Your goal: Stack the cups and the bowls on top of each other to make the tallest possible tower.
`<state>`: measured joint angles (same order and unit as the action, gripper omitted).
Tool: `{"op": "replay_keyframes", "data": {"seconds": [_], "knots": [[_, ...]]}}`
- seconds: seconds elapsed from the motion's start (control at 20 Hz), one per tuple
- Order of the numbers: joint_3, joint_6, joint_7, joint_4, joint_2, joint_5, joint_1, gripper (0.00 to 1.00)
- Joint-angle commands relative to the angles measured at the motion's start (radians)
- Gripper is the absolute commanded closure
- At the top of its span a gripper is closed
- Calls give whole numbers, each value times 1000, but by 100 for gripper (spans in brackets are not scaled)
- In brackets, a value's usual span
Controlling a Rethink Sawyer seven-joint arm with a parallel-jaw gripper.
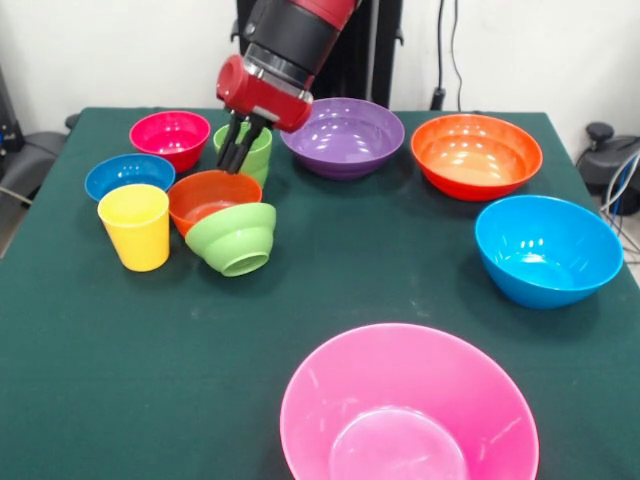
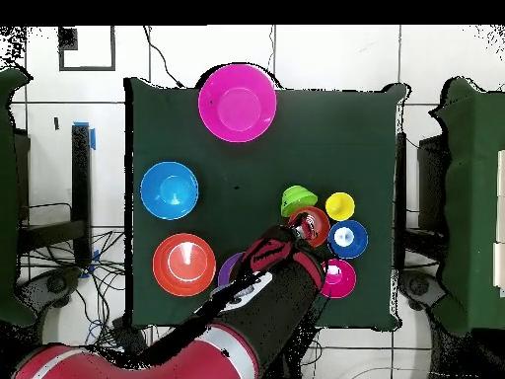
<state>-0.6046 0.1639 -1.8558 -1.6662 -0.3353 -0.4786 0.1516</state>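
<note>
My gripper (image 1: 237, 160) (image 2: 296, 234) hangs low at the left rear, in front of the light green cup (image 1: 256, 145) and just over the far rim of the small orange-red bowl (image 1: 213, 196) (image 2: 316, 225). The small green bowl (image 1: 235, 238) (image 2: 296, 200) lies tipped, base towards the front, leaning on the orange-red bowl. Left of them stands the yellow cup (image 1: 135, 226) (image 2: 340, 205). The small dark blue bowl (image 1: 128, 175) (image 2: 347, 238) and magenta-red bowl (image 1: 170, 135) (image 2: 338, 278) sit behind it. No tower stands.
On the green table (image 1: 400, 260) the large bowls stand apart: purple (image 1: 343, 135) (image 2: 230, 268) and orange (image 1: 476, 152) (image 2: 183, 264) at the back, light blue (image 1: 548, 248) (image 2: 169, 189) at the right, pink (image 1: 408, 410) (image 2: 237, 99) at the front edge.
</note>
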Motion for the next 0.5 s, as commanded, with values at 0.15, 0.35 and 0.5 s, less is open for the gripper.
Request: {"op": "replay_keyframes", "data": {"seconds": [0.15,0.35,0.5], "knots": [[159,-95,-69,-44,-51,-31,-18,100],[158,-81,-87,-35,-34,-10,-15,100],[164,-72,-93,-20,-16,1,-17,100]]}}
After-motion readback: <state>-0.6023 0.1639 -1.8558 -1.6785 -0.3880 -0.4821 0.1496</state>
